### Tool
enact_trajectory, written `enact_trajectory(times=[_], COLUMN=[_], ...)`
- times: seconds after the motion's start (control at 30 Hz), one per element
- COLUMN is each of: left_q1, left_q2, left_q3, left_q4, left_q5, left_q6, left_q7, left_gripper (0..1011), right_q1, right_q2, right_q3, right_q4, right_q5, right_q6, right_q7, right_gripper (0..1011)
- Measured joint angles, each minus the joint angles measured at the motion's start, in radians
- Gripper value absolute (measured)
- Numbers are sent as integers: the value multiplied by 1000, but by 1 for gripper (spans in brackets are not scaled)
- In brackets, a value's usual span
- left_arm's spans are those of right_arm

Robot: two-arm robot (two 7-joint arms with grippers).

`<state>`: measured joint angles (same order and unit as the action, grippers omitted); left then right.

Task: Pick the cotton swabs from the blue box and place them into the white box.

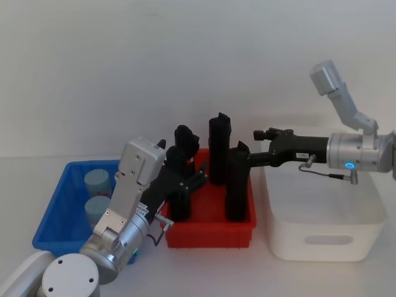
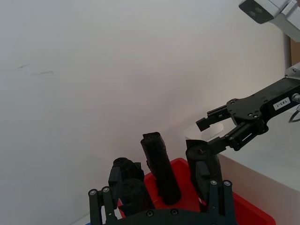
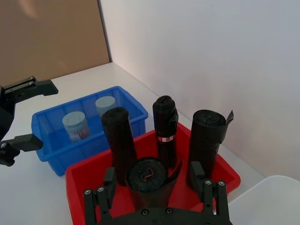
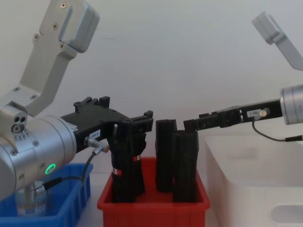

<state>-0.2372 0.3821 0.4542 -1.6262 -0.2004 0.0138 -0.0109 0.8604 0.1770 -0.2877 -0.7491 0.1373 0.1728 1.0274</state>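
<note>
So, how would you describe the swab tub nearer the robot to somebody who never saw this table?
Find the blue box at the left end of the row of bins, beside the red bin. Two teal-lidded tubs stand in it, one behind the other. Yours is the front tub, closer to the robot than the rear tub and partly behind the left arm.

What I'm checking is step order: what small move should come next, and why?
Probably swing the left gripper to the robot's left, over the blue box and above one of the cotton swabs. It hangs open and empty by the red bin, two swabs stand in the blue box, and the right gripper is open near the white box.
</note>
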Motion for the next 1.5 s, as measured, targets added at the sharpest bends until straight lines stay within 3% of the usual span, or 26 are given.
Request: enact_trajectory(times=[0.27, 0.5, 1.03, 1.5], left_q1=[0, 0, 0, 0], left_q2=[0, 0, 0, 0], left_q3=[0, 0, 0, 0], left_q4=[0, 0, 0, 0], left_q5=[0, 0, 0, 0], left_q6=[0, 0, 0, 0], left_q7=[0, 0, 0, 0], left_gripper=[1004, 1004, 1004, 1004], right_q1=[95, 134, 180, 257], right_q2=[-35, -53, -89, -154], right_q3=[-49, -77, -123, -175], right_q4=[148, 213, 308, 504], right_q5=[-57, -79, -74, -67], right_q6=[-22, -38, -101, -182], right_q7=[65, 87, 57, 30], right_gripper=[1002, 1002, 1002, 1002])
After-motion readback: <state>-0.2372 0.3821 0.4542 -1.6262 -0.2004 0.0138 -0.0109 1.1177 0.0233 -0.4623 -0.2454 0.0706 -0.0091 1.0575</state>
